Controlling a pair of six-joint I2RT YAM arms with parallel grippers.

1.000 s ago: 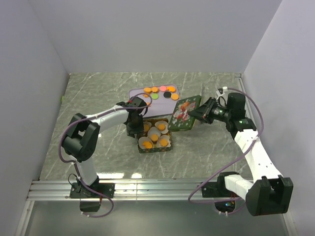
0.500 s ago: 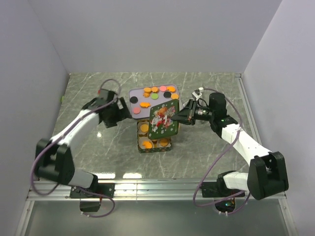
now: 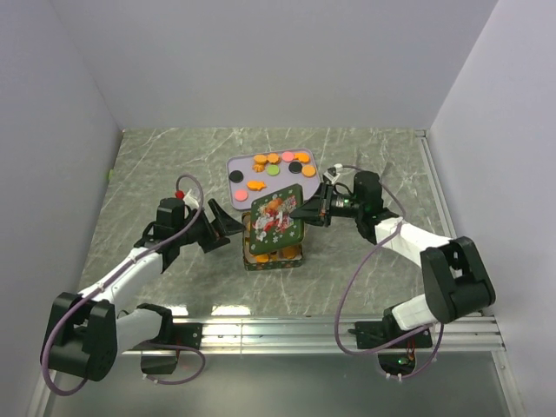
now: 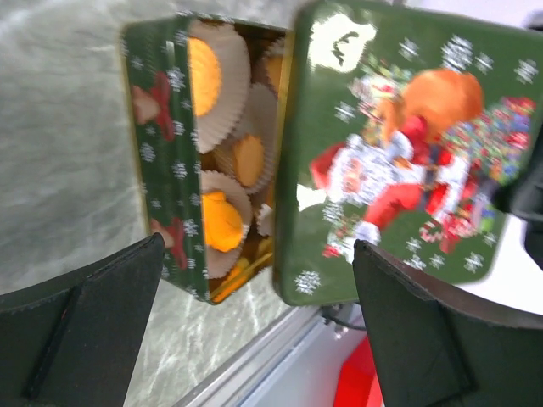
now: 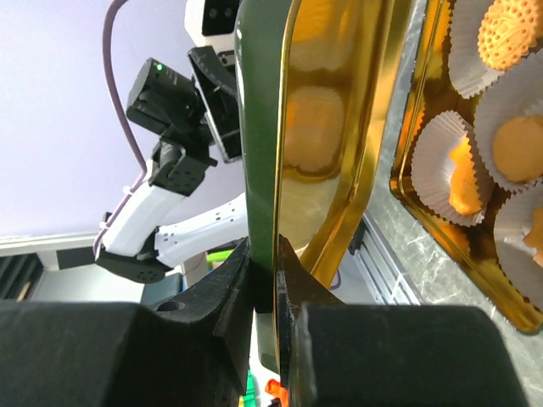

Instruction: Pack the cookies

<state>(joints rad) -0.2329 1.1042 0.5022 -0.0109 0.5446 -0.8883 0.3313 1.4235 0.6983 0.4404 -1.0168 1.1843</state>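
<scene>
The lid (image 3: 276,221) has swung over the tin (image 3: 273,259), its edge pinched in the right gripper (image 3: 306,214), while the left gripper (image 3: 226,226) has backed away, spread wide and empty, with the cookies (image 4: 204,227) in the tin's paper cups (image 4: 234,76) just ahead of it.

The tin (image 3: 274,260) stands mid-table (image 3: 165,165), with cookies (image 4: 206,225) in paper cups (image 4: 226,95) inside, and the lid (image 3: 276,222) hangs tilted over most of it. A tray (image 3: 292,183) bearing more cookies lies directly behind. The left gripper (image 3: 228,224) is just left of the tin, and the right gripper (image 3: 304,215) is at the lid's right edge.
</scene>
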